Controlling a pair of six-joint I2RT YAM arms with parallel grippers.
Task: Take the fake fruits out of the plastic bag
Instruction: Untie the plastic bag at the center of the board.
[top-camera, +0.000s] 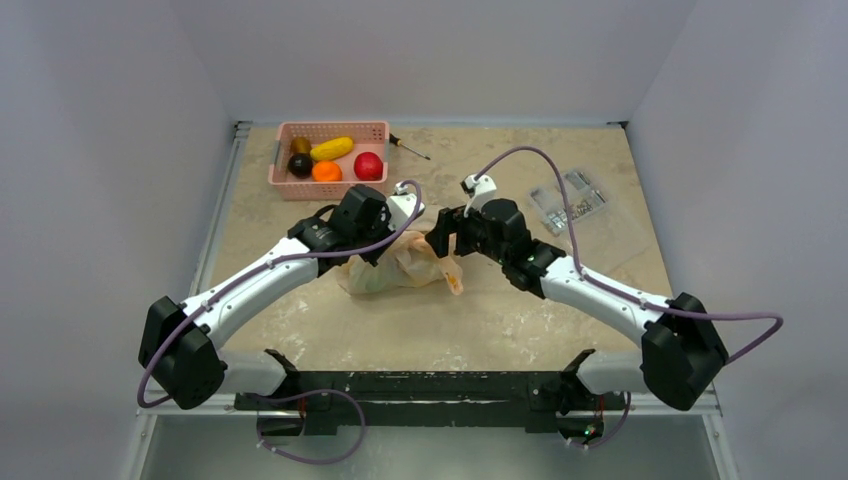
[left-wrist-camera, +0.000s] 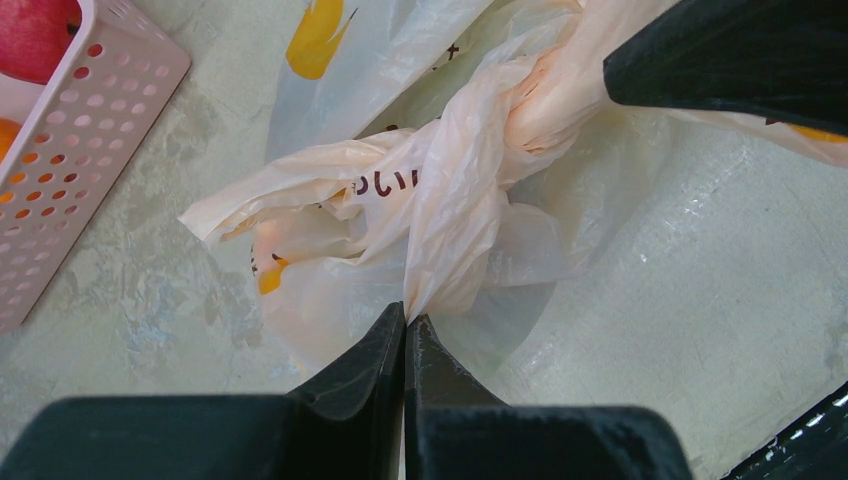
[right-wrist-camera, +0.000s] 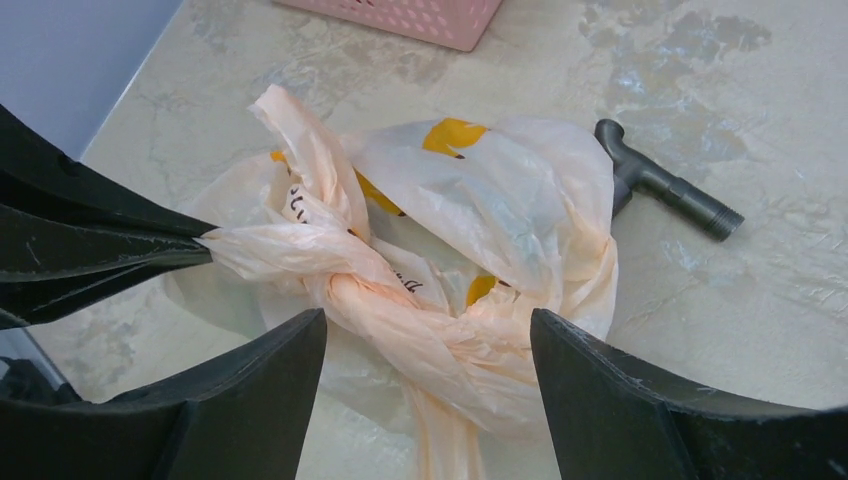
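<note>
Bag: the plastic bag (top-camera: 400, 265) is thin, crinkly and pale peach with orange-yellow print, its handles twisted into a knot. It lies near the pink basket (top-camera: 345, 190), on the basket's side toward the arms.
Left gripper (left-wrist-camera: 405, 318): closed, pinching a fold of the bag.
Right gripper (right-wrist-camera: 428, 325): jaws wide, astride the knot.
Surroundings: mottled beige table (top-camera: 560, 300), plain grey walls.
Count: one bag, one basket; in the basket one banana (top-camera: 332, 148), two dark fruits (top-camera: 300, 165), one orange ball (top-camera: 326, 171), one red apple (top-camera: 368, 166).

- The left arm (top-camera: 250, 285) reaches from the lower left of the frame up toward the centre.
- The left gripper (left-wrist-camera: 405, 322) is pressed together, pinching a fold of the plastic bag (left-wrist-camera: 450, 200).
- The right arm (top-camera: 600, 290) angles in from the lower right.
- The right gripper (right-wrist-camera: 428, 330) faces the left one, jaws spread wide.
</note>
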